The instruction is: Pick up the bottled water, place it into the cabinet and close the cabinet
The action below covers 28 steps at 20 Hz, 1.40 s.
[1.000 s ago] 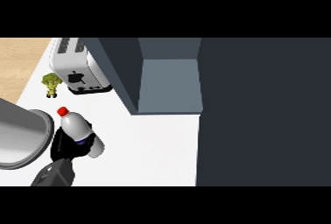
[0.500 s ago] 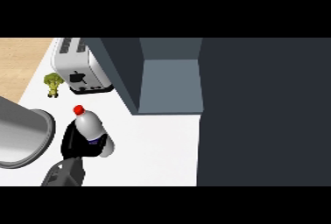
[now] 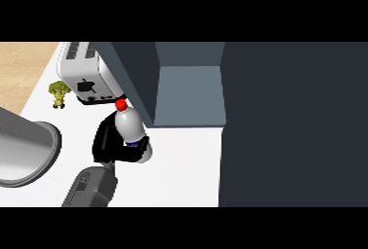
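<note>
The water bottle point(image 3: 131, 125), white with a red cap, is held upright in my left hand point(image 3: 109, 143), whose black fingers curl round its lower half. Its base shows below the hand. The hand and bottle hang over the white counter point(image 3: 179, 168), just left of the front corner of the open grey cabinet point(image 3: 188, 95). The red cap sits close to the cabinet's left wall. The cabinet's dark door point(image 3: 295, 121) stands open and fills the right side of the view. My right hand does not show.
A silver toaster point(image 3: 84, 80) stands at the back left, with a small green figure point(image 3: 59, 93) beside it. A large grey round vessel point(image 3: 22, 151) lies at the left edge. A wooden floor shows beyond the counter's left edge.
My left hand has carried the bottle farther from me and to the right, from near the grey vessel to the cabinet's front corner. The bottle looks about the same size.
</note>
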Each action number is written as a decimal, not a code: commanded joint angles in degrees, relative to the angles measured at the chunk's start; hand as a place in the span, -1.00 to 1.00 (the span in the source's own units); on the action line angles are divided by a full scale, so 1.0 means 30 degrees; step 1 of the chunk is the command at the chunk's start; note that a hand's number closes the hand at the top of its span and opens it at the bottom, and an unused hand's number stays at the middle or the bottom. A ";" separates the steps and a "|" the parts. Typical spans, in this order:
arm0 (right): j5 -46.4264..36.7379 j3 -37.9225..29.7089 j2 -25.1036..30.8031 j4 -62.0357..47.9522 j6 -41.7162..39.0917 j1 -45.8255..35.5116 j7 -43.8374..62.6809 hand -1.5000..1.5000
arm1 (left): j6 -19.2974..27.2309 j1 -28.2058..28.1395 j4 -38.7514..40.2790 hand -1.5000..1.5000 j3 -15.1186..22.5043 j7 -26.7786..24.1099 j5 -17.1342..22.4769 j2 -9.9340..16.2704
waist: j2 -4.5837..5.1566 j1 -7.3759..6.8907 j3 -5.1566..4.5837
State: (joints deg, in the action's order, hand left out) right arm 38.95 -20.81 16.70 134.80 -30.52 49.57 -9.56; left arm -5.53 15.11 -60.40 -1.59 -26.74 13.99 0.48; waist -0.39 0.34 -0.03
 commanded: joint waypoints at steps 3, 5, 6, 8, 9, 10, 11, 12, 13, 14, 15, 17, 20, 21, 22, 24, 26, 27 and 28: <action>0.2422 -0.0974 0.0810 0.3026 0.1743 -0.0258 0.1853 -1.00 | 0.4615 0.0299 -0.3070 1.00 0.3751 0.1614 0.0583 -0.0156 | 0.0080 0.0006 -0.0014; 0.1613 0.0183 0.0182 0.3574 0.1561 0.0112 0.1944 -1.00 | 0.6015 0.1509 -0.3412 1.00 0.4537 0.2726 0.1259 -0.0158 | 0.0068 0.0167 -0.0014; 0.1945 -0.0424 -0.0099 0.3313 0.0526 0.0986 0.1203 -1.00 | 0.6618 0.0548 -0.3886 1.00 0.5597 0.1832 0.1236 -0.0158 | 0.0014 0.0320 -0.0009; 0.1897 -0.0187 0.0156 0.3314 0.0883 0.0303 0.1452 -1.00 | 0.8187 0.3344 -0.2430 1.00 0.5293 0.2853 0.1460 -0.0159 | 0.0111 0.0460 -0.0017; 0.2245 -0.0868 0.0318 0.3368 0.0891 0.0391 0.1487 -1.00 | 0.8365 0.2998 -0.2679 1.00 0.5618 0.3023 0.1637 -0.0160 | 0.0096 0.0365 -0.0014; 0.2432 -0.0721 0.0561 0.3335 0.1252 -0.0106 0.1738 -1.00 | 0.8774 0.3688 -0.1907 1.00 0.5558 0.3124 0.1309 -0.0160 | 0.0137 0.0341 -0.0017; 0.2876 -0.1093 0.0705 0.2947 0.1057 -0.0063 0.1563 -1.00 | 0.9412 0.4261 -0.2246 1.00 0.5670 0.4066 0.1246 -0.0159 | 0.0111 0.0346 -0.0011; 0.1818 -0.0384 -0.0011 0.2923 0.0941 -0.0021 0.1319 -1.00 | 1.0464 0.4012 -0.1834 1.00 0.6258 0.3651 0.0642 -0.0160 | 0.0106 0.0366 -0.0006; 0.1552 -0.0377 -0.0136 0.2990 0.0552 0.0262 0.1290 -1.00 | 1.1165 0.4315 -0.1731 1.00 0.6764 0.3536 0.1050 -0.0160 | 0.0103 0.0424 -0.0007; 0.2362 -0.0736 0.0311 0.3186 0.0797 0.0118 0.1452 -1.00 | 1.1520 0.4990 -0.1108 1.00 0.6703 0.3401 0.0911 -0.0160 | 0.0133 0.0472 -0.0015; 0.2195 -0.0489 0.0210 0.3272 0.0921 0.0247 0.1668 -1.00 | 1.1711 0.5549 -0.0197 1.00 0.6544 0.3968 0.0789 -0.0160 | 0.0155 0.0490 -0.0015; 0.2829 -0.0792 0.0641 0.2399 0.1083 -0.0527 0.1712 -1.00 | 1.2150 0.6478 0.0726 1.00 0.6636 0.4377 0.0848 -0.0161 | 0.0178 0.0393 -0.0011; 0.2678 -0.0545 0.0365 0.2766 0.0359 0.0286 0.1410 -1.00 | 1.1576 0.7761 0.3348 1.00 0.5347 0.4146 0.0959 -0.0161 | 0.0228 0.0635 -0.0019; 0.2711 -0.0328 0.0375 0.3036 0.0845 0.0113 0.1637 -1.00 | 1.2106 0.8879 0.3923 1.00 0.5557 0.4510 0.1047 -0.0161 | 0.0263 0.0728 -0.0025; 0.2586 -0.0844 -0.0169 0.2188 -0.0062 0.0326 0.0833 -1.00 | 1.1183 0.7892 0.3857 1.00 0.4936 0.3796 0.0887 -0.0161 | 0.0168 0.0485 -0.0008; 0.2475 -0.0317 0.0169 0.3124 0.0742 0.0047 0.1583 -1.00 | 1.1557 0.9468 0.5554 1.00 0.4770 0.3775 0.1531 -0.0161 | 0.0277 0.0660 -0.0027; 0.3352 -0.0705 0.0481 0.3038 0.0512 0.0365 0.1670 -1.00 | 1.1205 0.9962 0.6305 1.00 0.4869 0.3206 0.2432 -0.0161 | 0.0294 0.0819 -0.0034; 0.3949 -0.1179 0.0708 0.2894 0.0848 0.0304 0.1727 -1.00 | 1.0886 1.0183 0.6782 1.00 0.4331 0.2964 0.2295 -0.0161 | 0.0295 0.0732 -0.0035; 0.2884 -0.0708 0.0033 0.1884 -0.0394 0.0301 0.0806 -1.00 | 1.0930 1.0956 0.7730 1.00 0.4181 0.2867 0.2549 -0.0161 | 0.0288 0.0898 -0.0019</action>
State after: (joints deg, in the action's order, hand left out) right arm 43.04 -22.80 18.66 134.09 -31.49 48.22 -8.42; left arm 28.47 43.21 -44.06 13.35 -16.38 19.84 0.01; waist 0.38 2.49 -0.11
